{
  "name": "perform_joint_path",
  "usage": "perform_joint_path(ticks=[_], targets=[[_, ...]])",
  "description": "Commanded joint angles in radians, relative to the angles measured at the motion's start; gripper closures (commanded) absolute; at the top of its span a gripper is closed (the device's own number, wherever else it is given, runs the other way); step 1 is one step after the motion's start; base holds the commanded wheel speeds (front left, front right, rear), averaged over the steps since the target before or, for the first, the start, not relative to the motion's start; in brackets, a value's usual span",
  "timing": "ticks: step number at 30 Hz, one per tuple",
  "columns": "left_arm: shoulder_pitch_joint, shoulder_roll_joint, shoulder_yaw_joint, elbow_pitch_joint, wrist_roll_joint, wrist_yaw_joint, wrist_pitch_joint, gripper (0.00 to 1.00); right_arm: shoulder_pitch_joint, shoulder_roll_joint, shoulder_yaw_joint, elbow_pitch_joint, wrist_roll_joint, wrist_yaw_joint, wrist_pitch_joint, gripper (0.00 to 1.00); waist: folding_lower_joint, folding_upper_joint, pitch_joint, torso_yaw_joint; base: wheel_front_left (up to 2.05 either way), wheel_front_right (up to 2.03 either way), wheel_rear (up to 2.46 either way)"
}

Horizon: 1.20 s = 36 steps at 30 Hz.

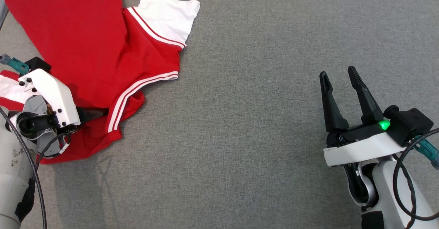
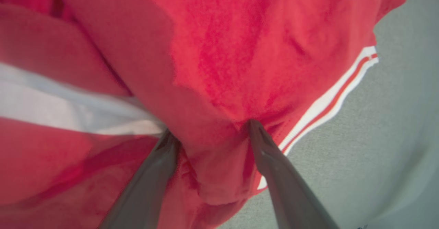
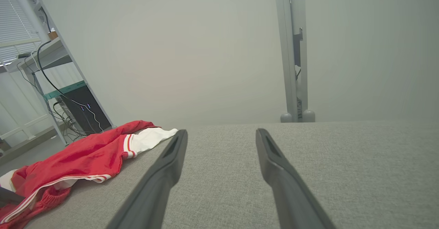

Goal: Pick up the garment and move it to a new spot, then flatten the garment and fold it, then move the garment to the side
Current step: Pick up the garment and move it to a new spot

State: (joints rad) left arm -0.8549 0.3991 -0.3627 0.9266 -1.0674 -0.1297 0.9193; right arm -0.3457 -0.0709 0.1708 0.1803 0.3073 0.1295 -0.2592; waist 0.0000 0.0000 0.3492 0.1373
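Note:
The garment (image 1: 96,43) is red with white sleeves and white stripes, and it lies crumpled at the far left of the grey table (image 1: 257,119). My left gripper (image 1: 103,114) reaches steeply down into its lower part. In the left wrist view my left gripper (image 2: 211,127) stands open, its fingertips pressed into the garment (image 2: 240,33) with a loose fold of red cloth between them. At the lower right my right gripper (image 1: 338,72) hovers open over bare table, far from the cloth. From the right wrist, my right gripper (image 3: 222,132) has nothing between its fingers, and the garment (image 3: 85,157) lies off to the left.
A grey post (image 3: 295,50) stands behind the table's far edge. Beyond the table's left end there is a metal shelf rack (image 3: 51,71) with cables and a dark box. The garment's upper part reaches the table's far left corner.

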Motion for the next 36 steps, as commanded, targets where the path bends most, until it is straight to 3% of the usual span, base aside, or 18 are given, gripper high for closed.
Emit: perform_joint_path(ticks=[1,4,18,36], targets=[[-0.004,0.000,-0.005,0.003,-0.007,-0.001,-0.003,0.28,-0.012,-0.002,-0.003,0.002,0.001,0.002,-0.007,0.00,0.0000,0.0000,-0.002,0.000,0.00,0.00,0.00],[-0.010,0.003,-0.014,-0.004,-0.013,-0.001,-0.014,1.00,-0.008,0.000,-0.007,0.006,0.001,0.002,-0.007,0.00,0.0000,0.0000,-0.010,0.002,0.00,0.00,0.00],[0.003,0.024,-0.075,-0.109,-0.073,-0.001,-0.056,1.00,0.030,0.002,-0.008,0.023,0.010,0.002,-0.007,0.00,0.0000,0.0000,-0.083,0.027,0.00,0.00,0.00],[-0.045,0.045,-0.162,-0.444,-0.151,-0.001,-0.187,1.00,0.125,0.000,-0.023,0.030,0.037,0.002,-0.006,0.00,0.0000,0.0000,-0.255,0.044,0.00,0.00,0.00]])
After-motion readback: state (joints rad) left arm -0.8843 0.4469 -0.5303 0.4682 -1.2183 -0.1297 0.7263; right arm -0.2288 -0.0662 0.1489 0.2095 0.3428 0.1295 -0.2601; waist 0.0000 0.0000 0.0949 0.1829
